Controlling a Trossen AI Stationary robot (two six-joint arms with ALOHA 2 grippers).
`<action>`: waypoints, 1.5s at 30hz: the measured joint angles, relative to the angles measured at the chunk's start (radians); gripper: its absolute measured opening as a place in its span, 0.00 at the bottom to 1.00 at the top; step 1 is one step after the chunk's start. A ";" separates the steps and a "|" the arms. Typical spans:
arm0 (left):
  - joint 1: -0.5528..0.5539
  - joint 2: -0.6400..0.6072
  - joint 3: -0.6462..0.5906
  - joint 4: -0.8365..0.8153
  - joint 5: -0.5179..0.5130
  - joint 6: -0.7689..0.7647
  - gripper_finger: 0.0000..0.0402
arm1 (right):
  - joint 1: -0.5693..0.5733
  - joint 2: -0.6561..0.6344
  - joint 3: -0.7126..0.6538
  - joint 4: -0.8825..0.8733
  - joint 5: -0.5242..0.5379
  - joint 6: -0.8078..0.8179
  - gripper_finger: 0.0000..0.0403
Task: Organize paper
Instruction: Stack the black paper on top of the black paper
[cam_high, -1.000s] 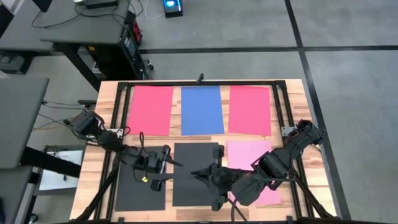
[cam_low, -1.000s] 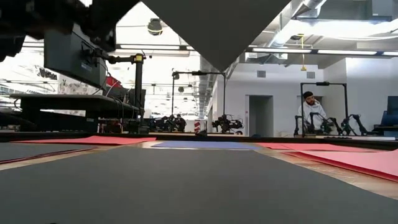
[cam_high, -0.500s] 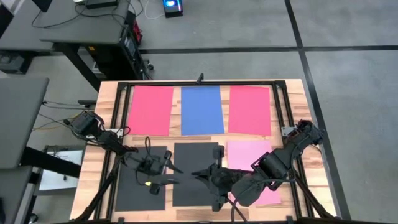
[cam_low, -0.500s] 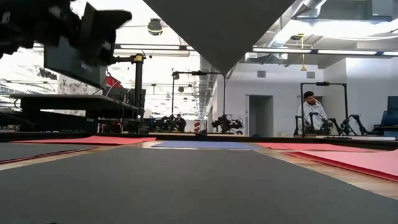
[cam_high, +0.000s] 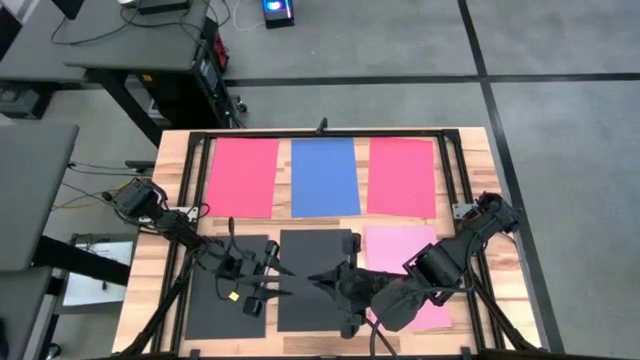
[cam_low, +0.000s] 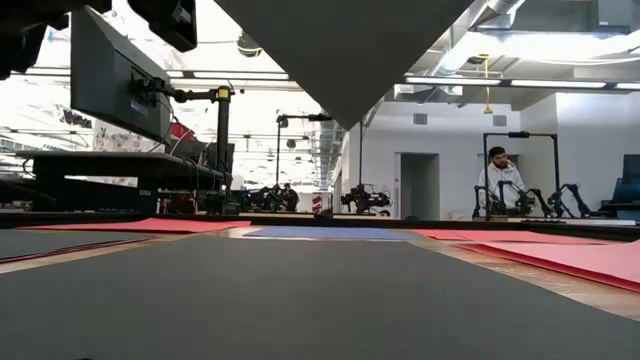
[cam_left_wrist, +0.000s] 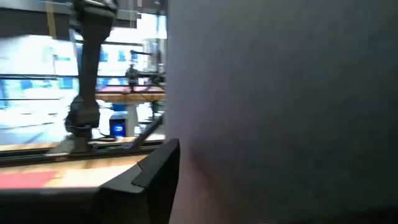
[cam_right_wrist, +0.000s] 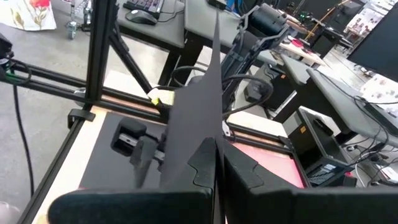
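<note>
— What do the right gripper (cam_right_wrist: 214, 163) jaws hold?

— They pinch a thin dark grey sheet (cam_right_wrist: 198, 118), lifted on edge over the flat dark grey sheet (cam_high: 315, 280) at the worktop's (cam_high: 474, 160) near middle.

— And the left gripper (cam_high: 277, 283)?

— Jaws spread wide just beside it, above another dark sheet (cam_high: 220, 305). Red, blue, pink sheets lie flat around.

Beyond my right claw (cam_high: 322, 279) lie 2 red sheets (cam_high: 241, 176), 1 blue sheet (cam_high: 324, 176); beside it pink paper (cam_high: 398, 246), plain dark grey sheets (cam_high: 228, 300)
</note>
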 joint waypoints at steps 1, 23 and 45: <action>0.000 0.000 0.000 -0.004 -0.020 0.003 0.41 | 0.000 0.000 0.000 -0.005 0.000 0.007 0.00; -0.110 -0.374 -0.001 -0.422 -0.223 0.066 0.00 | -0.014 0.000 -0.023 -0.099 -0.150 0.194 0.00; -0.120 -0.560 -0.001 -0.721 -0.213 -0.105 0.00 | -0.111 -0.434 -1.032 0.860 -0.208 0.238 0.00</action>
